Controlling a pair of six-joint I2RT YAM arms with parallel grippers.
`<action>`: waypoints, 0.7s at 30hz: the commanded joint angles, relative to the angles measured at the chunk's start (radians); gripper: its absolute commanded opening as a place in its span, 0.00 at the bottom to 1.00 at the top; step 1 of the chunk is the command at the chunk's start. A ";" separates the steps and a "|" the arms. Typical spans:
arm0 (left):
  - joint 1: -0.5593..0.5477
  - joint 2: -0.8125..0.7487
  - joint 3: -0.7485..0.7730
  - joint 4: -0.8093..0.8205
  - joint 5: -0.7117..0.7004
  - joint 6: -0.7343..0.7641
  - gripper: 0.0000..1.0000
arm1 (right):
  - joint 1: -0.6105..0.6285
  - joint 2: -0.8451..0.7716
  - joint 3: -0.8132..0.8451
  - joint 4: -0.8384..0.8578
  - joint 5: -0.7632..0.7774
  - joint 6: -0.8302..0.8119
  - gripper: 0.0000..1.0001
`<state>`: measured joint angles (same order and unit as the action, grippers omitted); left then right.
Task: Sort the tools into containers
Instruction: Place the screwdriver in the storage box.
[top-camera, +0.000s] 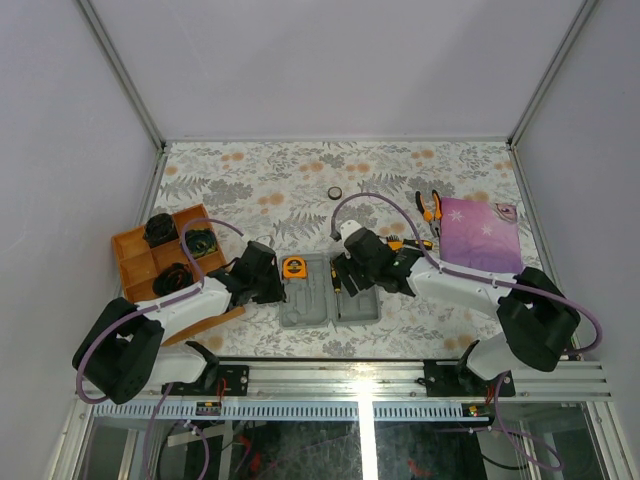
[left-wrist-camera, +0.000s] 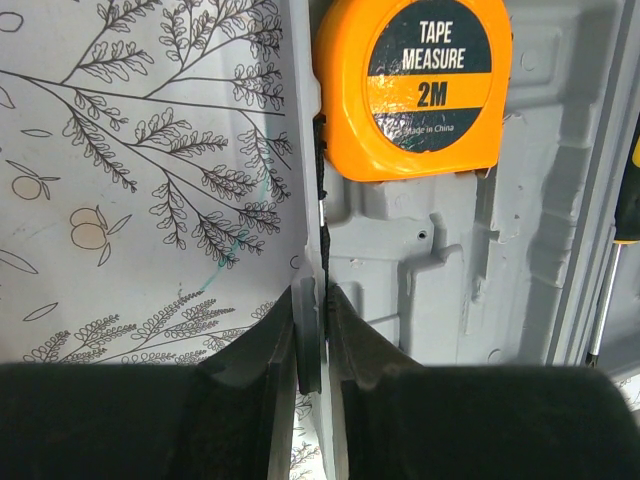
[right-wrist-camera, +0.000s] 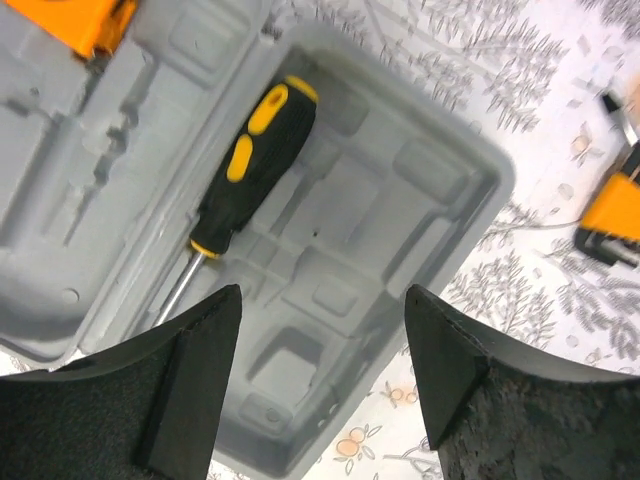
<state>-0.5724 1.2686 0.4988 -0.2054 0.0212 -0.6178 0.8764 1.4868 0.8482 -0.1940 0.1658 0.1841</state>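
Note:
The grey tool case (top-camera: 355, 305) lies open between my arms. An orange tape measure (left-wrist-camera: 415, 85) sits in the top of its left half (left-wrist-camera: 480, 270). The black-and-yellow screwdriver (right-wrist-camera: 250, 165) lies in a recess of the right half (right-wrist-camera: 400, 200). My left gripper (left-wrist-camera: 312, 330) is shut on the case's left rim. Above the right half, my right gripper (right-wrist-camera: 325, 290) is open with nothing between its fingers. The pliers (top-camera: 430, 206), the bit set (top-camera: 412, 243) and the black tape ring (top-camera: 335, 192) lie on the table beyond the case.
An orange wooden tray (top-camera: 130, 262) with black items in its compartments stands at the left. A purple star-patterned cloth (top-camera: 480, 235) lies at the right, next to the pliers. A floral cloth (top-camera: 250, 180) covers the table, with walls on three sides.

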 joint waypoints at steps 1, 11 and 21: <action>-0.006 -0.001 0.009 -0.043 -0.003 0.003 0.12 | -0.025 0.023 0.108 -0.013 -0.002 -0.045 0.72; -0.007 0.010 0.006 -0.029 0.018 0.007 0.12 | -0.065 0.155 0.155 0.102 -0.158 0.156 0.63; -0.007 0.019 0.004 -0.022 0.028 0.013 0.12 | -0.143 0.241 0.138 0.215 -0.367 0.183 0.54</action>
<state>-0.5724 1.2697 0.4988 -0.2047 0.0284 -0.6174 0.7536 1.7096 0.9661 -0.0509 -0.0990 0.3412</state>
